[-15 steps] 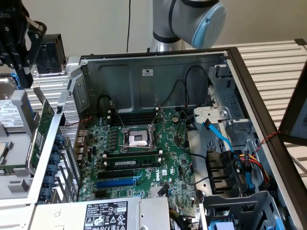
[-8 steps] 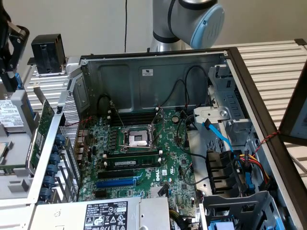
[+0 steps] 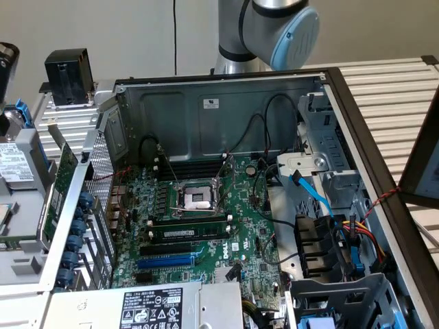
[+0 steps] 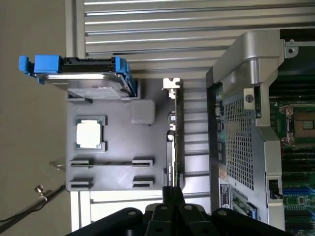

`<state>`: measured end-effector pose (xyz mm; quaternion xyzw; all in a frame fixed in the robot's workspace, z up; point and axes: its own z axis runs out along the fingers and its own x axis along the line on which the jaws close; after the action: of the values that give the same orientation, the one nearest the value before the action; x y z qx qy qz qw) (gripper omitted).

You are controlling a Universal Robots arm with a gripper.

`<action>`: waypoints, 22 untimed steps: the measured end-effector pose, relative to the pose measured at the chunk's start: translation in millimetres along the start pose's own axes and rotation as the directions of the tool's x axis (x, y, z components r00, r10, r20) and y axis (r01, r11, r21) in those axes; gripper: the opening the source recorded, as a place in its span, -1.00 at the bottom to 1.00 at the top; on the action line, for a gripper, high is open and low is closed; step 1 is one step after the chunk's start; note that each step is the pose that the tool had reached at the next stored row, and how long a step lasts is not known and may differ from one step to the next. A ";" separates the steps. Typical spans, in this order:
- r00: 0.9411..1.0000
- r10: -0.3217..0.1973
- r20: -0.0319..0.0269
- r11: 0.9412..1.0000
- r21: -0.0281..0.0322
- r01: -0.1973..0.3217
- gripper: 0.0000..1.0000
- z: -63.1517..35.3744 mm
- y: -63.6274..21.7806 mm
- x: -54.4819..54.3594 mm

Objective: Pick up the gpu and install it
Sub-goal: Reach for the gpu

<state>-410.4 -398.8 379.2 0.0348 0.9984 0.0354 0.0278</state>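
The gpu (image 3: 63,171) stands on edge in a grey holder tray at the exterior view's left, just outside the open computer case; its green board faces the case. In the wrist view the gpu (image 4: 173,128) is seen edge-on, with its silver bracket at the far end. My gripper (image 4: 172,192) is shut with nothing between its dark fingertips. It hovers well above the tray, in line with the card's near end. The motherboard (image 3: 206,226) lies open inside the case, with a blue expansion slot (image 3: 168,260) near its front.
The grey tray (image 4: 118,142) also holds a hard drive (image 4: 91,81) in a blue carrier and a processor chip (image 4: 89,133). The perforated case wall (image 4: 236,142) rises right beside the card. A memory stick (image 3: 188,233), cables (image 3: 336,226) and a power supply (image 3: 151,305) are in the case.
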 end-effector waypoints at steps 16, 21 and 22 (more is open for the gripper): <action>0.999 -0.001 0.038 1.000 -0.019 0.002 -0.79 8.9 8.9 15.9; 0.999 -0.001 0.038 1.000 -0.019 0.002 -0.79 9.5 9.0 16.8; 0.999 -0.001 0.038 1.000 -0.019 0.002 -0.79 9.6 9.0 16.8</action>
<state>-426.0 -388.0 369.4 0.0344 0.9973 0.0442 0.0474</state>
